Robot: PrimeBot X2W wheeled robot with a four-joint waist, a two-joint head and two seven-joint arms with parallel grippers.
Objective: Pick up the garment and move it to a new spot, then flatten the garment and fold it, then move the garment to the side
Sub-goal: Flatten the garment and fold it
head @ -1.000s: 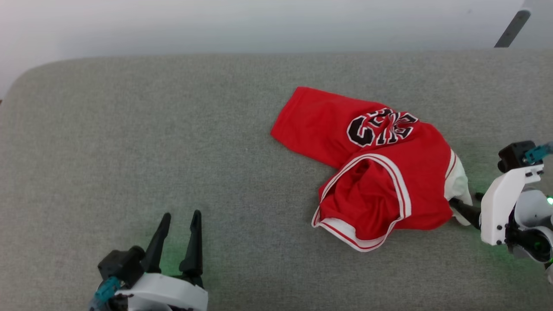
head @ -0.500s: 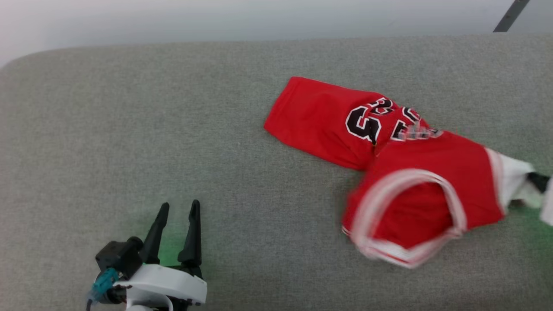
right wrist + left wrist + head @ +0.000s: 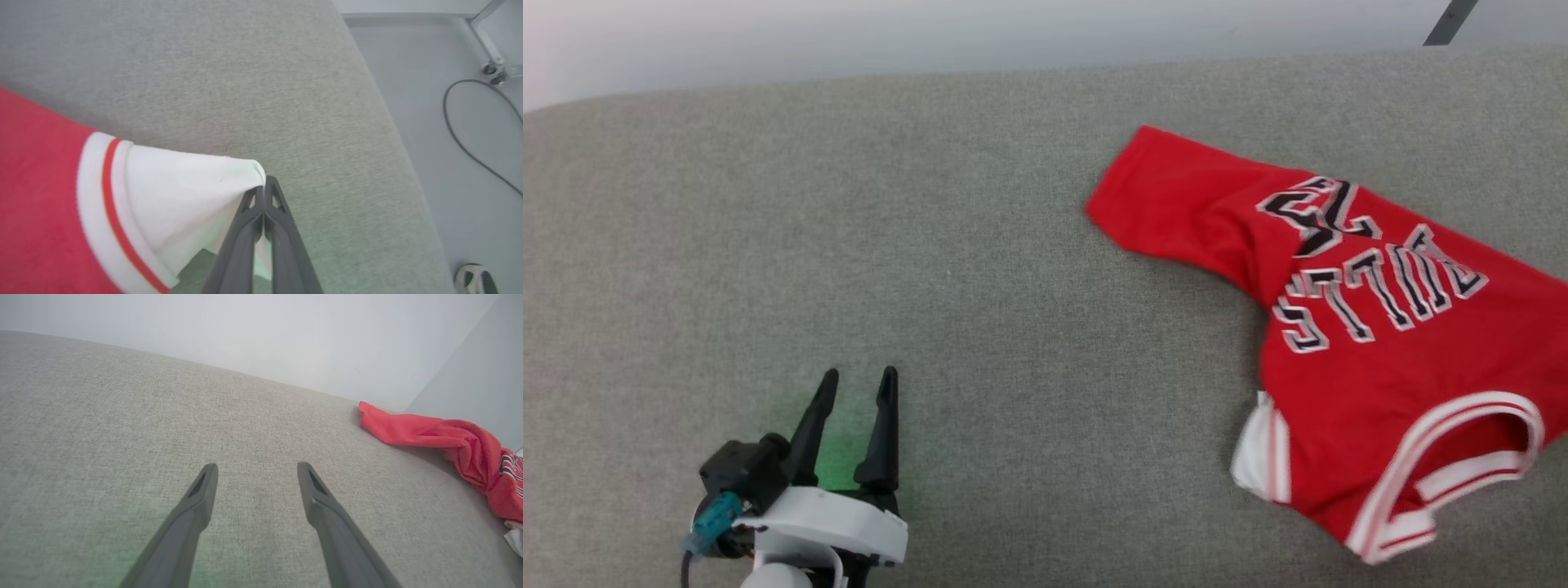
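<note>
The big grey fabric-covered pad (image 3: 890,229) is carrying a red basketball jersey (image 3: 1388,359), which is lying way over on its right side, black lettering and the 23 facing up. One red corner is pointing toward the pad's far edge, and the white-striped trim (image 3: 1478,403) is sitting nearer the front.

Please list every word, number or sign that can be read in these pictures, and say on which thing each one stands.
"BULLS": black letters with white outline on the red basketball jersey, upside down in the head view.
"23": the number beside that word on the same jersey, creased by a fold, so less sure.
Left wrist view: a scrap of the lettering, too small to read.
</note>
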